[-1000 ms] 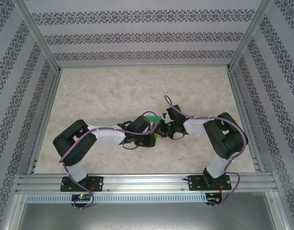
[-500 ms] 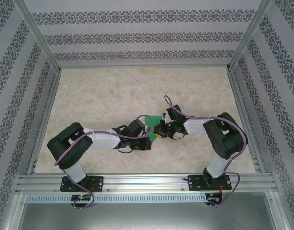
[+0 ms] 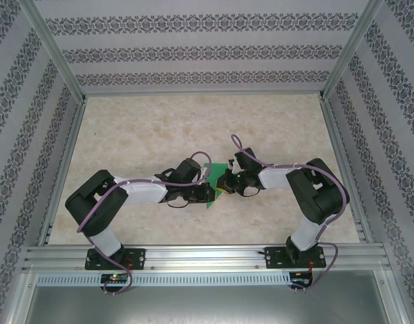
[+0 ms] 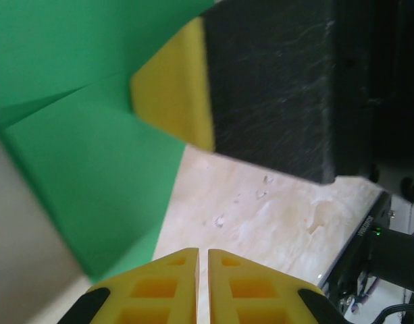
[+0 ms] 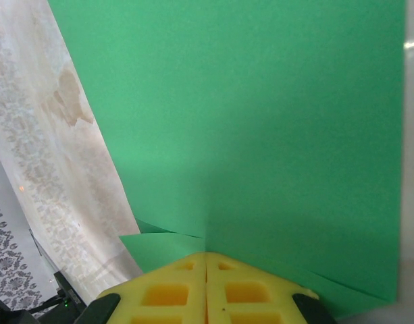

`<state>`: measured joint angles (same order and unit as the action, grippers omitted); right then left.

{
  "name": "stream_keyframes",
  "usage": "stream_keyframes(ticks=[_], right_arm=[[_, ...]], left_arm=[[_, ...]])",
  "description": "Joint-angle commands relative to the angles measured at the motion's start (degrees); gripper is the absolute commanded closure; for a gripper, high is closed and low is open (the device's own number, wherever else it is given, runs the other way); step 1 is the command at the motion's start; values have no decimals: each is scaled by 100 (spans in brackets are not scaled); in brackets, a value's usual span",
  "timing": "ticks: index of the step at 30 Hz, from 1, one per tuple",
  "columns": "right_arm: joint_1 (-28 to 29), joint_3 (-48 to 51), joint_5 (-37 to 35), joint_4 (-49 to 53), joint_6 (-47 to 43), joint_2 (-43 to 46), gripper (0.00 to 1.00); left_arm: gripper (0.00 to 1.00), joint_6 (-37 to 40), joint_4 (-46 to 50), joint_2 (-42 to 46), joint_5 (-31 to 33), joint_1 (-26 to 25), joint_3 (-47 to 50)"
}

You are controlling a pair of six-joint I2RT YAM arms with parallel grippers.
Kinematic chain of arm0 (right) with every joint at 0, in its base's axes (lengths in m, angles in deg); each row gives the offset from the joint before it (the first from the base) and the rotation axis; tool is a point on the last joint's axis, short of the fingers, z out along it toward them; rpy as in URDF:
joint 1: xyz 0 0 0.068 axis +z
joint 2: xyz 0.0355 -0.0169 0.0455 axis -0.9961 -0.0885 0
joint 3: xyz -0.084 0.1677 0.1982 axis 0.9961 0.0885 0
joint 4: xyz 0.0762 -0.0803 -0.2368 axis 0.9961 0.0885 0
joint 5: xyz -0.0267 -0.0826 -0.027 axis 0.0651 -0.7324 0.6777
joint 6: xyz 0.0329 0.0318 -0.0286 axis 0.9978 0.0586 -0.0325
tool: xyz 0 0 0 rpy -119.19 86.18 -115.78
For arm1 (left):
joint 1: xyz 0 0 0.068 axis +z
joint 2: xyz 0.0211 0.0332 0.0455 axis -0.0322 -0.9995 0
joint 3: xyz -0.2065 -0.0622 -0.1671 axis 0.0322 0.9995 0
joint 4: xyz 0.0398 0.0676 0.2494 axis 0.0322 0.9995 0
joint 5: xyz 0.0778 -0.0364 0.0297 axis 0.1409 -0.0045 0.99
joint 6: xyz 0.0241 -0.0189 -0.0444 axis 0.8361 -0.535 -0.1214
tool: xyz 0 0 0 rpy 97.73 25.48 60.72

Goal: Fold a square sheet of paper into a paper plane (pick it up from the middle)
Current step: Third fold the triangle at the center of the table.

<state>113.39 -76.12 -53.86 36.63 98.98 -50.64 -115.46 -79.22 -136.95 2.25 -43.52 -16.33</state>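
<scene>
My right jaws, with yellow hollow-celled plastic fingertips (image 5: 166, 297), are pinched together on the bright green sheet of paper (image 5: 261, 121), which is thin, matte and creased and spreads toward 12 o'clock from them. My left jaws are slightly open with nothing visible between them, the sheet's folded flap at their 10 o'clock. Both meet near the middle of the pale marbled desk (image 3: 159, 128), enclosed by grey damask-striped wallpaper (image 3: 193, 54) and aluminium posts (image 3: 50, 47).

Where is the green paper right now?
In the overhead view the green paper is mid-table between the two arms' tips; the right wrist view shows the right jaws shut on its edge.
</scene>
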Motion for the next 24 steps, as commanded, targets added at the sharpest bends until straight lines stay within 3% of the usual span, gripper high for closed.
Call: stream_keyframes(ticks=[1,7,14,24], right_arm=[[-15,78,-311,96,86,-136,92],[-8,36,-270,161,105,161,90],[141,-103,-151,285,65,851,87],[170,-168,-253,-35,60,48,91]], left_arm=[[87,17,-285,-274,-257,45,71],[90,107,318,-312,284,45,336],[91,256,606,-312,414,45,353],[92,569,1116,-244,522,50,78]])
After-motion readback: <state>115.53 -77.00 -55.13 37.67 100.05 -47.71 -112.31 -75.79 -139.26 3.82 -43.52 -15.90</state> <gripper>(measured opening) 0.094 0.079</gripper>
